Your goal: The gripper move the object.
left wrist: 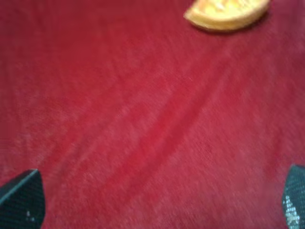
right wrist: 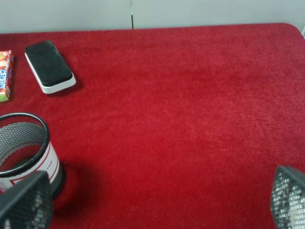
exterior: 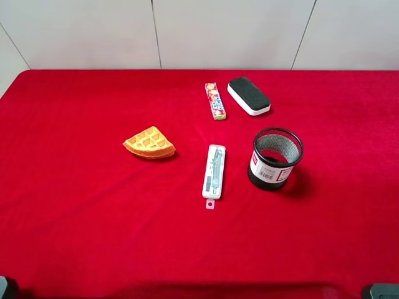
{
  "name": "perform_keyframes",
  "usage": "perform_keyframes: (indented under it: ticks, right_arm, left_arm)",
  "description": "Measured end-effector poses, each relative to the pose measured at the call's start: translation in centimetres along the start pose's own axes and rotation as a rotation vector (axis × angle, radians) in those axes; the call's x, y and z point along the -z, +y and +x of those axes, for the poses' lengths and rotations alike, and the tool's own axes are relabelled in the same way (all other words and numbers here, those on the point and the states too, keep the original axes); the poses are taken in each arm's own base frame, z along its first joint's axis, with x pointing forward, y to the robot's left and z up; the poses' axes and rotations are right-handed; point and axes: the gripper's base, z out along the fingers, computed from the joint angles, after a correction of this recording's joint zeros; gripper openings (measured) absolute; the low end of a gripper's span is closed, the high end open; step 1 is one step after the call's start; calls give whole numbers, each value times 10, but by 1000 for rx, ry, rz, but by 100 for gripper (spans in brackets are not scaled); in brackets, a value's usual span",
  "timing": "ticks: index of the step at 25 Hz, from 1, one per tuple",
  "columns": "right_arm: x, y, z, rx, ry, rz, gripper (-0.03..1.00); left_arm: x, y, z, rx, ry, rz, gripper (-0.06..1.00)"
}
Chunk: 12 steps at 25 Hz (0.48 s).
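Five things: lying on the red table, all apart from one another.
Eraser: sitting at the far side, black felt facing up, just beside the candy pack.
Mesh cup: standing upright, nearer than the eraser.
Pen case: lying between the cup and the waffle wedge.
Left tool: hovering over bare cloth, fingers spread wide, gripping nothing.
Right tool: hanging released near the cup, well apart from the eraser.
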Motion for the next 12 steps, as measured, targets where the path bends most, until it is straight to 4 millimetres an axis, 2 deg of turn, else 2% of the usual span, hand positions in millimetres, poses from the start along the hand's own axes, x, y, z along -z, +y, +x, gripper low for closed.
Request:
perform_keyframes:
  ticks: [8,12]
  right_arm:
    - [0,0,0,0,0,0,69]
    - [0,0,0,0,0,0,69]
  left_arm:
    - [-5,1,32,81,-87,-81,99]
    - [1,0,40,87,-162,-95,99]
